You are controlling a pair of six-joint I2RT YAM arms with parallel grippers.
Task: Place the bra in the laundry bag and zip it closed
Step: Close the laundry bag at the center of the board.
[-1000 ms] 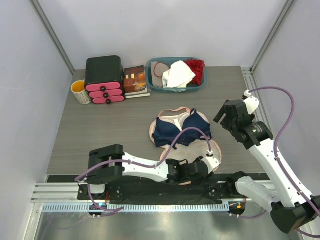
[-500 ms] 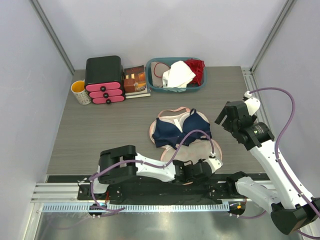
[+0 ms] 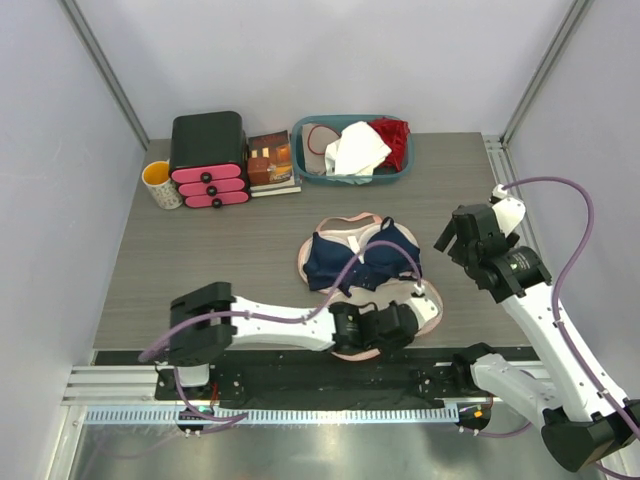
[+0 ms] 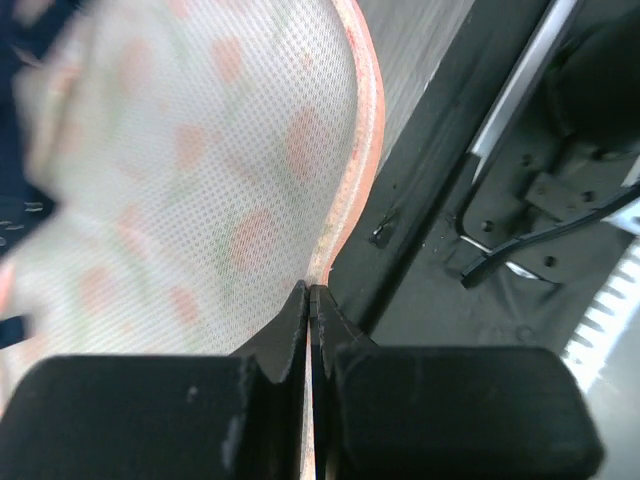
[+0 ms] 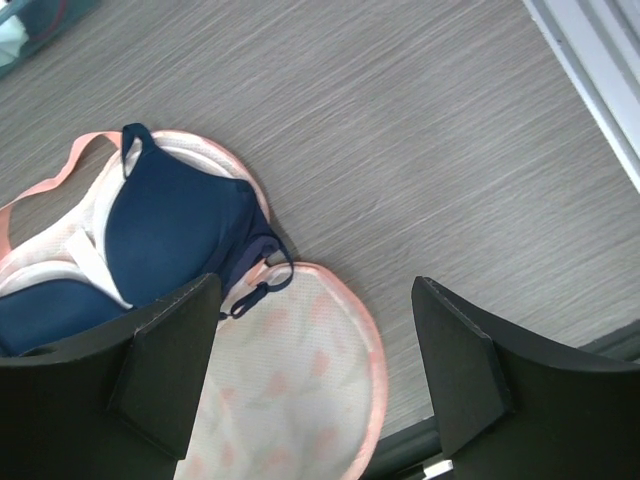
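Note:
The navy bra point(image 3: 360, 256) lies in the far half of the open laundry bag point(image 3: 424, 303), a pink-trimmed floral mesh pouch at the table's middle front. The bag's near flap lies spread toward the table edge. My left gripper point(image 3: 398, 326) is low at that flap, shut on its pink trim. In the left wrist view the left gripper point(image 4: 311, 291) pinches the trim of the laundry bag point(image 4: 200, 180). My right gripper point(image 3: 463, 233) hovers open to the right of the bag. In the right wrist view the right gripper point(image 5: 315, 284) is above the bra point(image 5: 170, 235) and the flap of the laundry bag point(image 5: 300, 385).
A teal basket point(image 3: 345, 181) with white and red cloth stands at the back. Left of it are a small book point(image 3: 270, 160), a black box with pink drawers point(image 3: 208, 158) and a yellow-rimmed mug point(image 3: 160, 184). The black rail point(image 3: 300, 380) runs along the near table edge.
My left gripper has closed on the trim of the bag's near flap and its arm has shifted along the front edge. The right arm has barely moved.

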